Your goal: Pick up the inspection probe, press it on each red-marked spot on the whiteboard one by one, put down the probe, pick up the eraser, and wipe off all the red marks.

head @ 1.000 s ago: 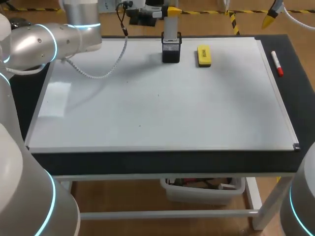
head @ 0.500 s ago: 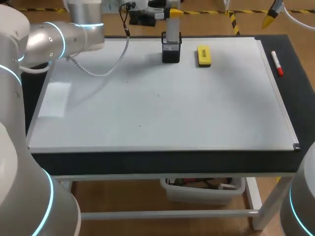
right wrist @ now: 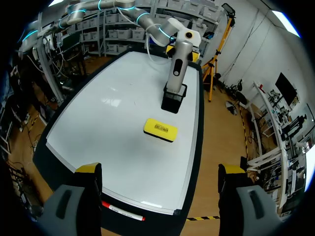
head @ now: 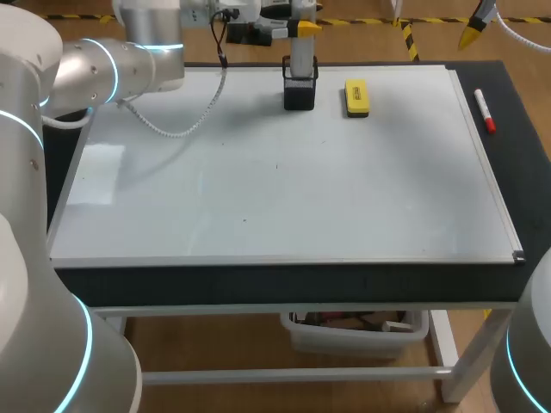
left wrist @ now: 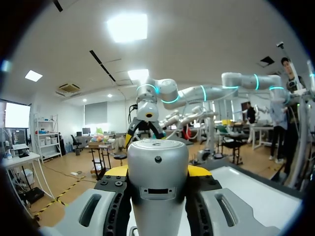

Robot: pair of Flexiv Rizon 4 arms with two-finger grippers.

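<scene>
The probe (head: 300,62) is standing in the black holder (head: 299,93) at the whiteboard's (head: 284,198) far edge. Your left end effector (left wrist: 157,171) is prob. gripping it, tho contact is partly hidden. The eraser (head: 356,96) is lying just beside the holder, untouched. No clear red marks are showing, but you're likely at put-down, w/ the probe lowered into the holder. Your right end effector (right wrist: 160,169) is hanging wide, holding nothing.

Marker pen (head: 484,111) (right wrist: 123,212), one: white barrel, red cap, lying flat on the bench's black strip at the right-hand side, towards the far corner. Mesh holder (head: 299,93) (right wrist: 173,102), one: black, square, upright, far middle. Bench (head: 258,282): black top, white legs.
</scene>
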